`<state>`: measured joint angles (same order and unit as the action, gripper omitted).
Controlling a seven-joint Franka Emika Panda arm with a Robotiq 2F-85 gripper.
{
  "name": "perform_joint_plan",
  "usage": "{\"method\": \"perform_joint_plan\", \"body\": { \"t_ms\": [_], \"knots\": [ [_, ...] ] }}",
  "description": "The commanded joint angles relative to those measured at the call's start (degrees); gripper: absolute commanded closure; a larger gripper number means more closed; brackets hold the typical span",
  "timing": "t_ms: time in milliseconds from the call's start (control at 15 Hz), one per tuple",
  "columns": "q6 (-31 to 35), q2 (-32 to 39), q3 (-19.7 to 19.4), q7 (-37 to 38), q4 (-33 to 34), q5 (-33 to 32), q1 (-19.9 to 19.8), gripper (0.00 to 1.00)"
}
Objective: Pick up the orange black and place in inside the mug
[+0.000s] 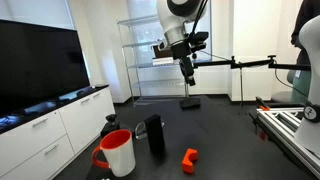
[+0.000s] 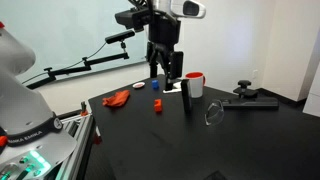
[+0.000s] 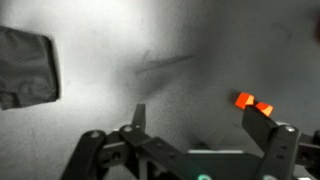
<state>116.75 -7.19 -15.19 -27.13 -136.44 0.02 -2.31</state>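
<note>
The orange block [image 1: 190,158] lies on the dark table, and shows in both exterior views [image 2: 157,104]. The red-and-white mug [image 1: 117,152] stands upright nearby [image 2: 193,84], with a black box [image 1: 155,136] beside it. My gripper [image 1: 188,76] hangs high above the table [image 2: 166,70], open and empty. In the wrist view the block [image 3: 253,102] sits just beyond the right fingertip of my open gripper [image 3: 200,125], well below it. The mug is out of the wrist view.
In an exterior view a red cloth [image 2: 118,97], a small blue item [image 2: 139,88], a clear object [image 2: 212,115] and a black tool [image 2: 250,97] lie on the table. A dark grey object [image 3: 25,68] is at the wrist view's left edge.
</note>
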Motion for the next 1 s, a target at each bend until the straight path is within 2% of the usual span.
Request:
{"method": "perform_joint_plan", "body": {
  "t_ms": [0, 133, 800, 933],
  "knots": [
    [0.61, -0.2, 1.84, -0.18, 1.26, 0.25, -1.82, 0.0],
    [-0.16, -1.76, 1.7, -0.21, 3.06, 0.29, -1.71, 0.0],
    [-0.62, -2.02, 1.67, -0.21, 2.8, 0.29, -1.69, 0.0],
    [-0.17, -2.44, 1.32, -6.7, 2.13, 0.42, -1.29, 0.0]
  ]
}}
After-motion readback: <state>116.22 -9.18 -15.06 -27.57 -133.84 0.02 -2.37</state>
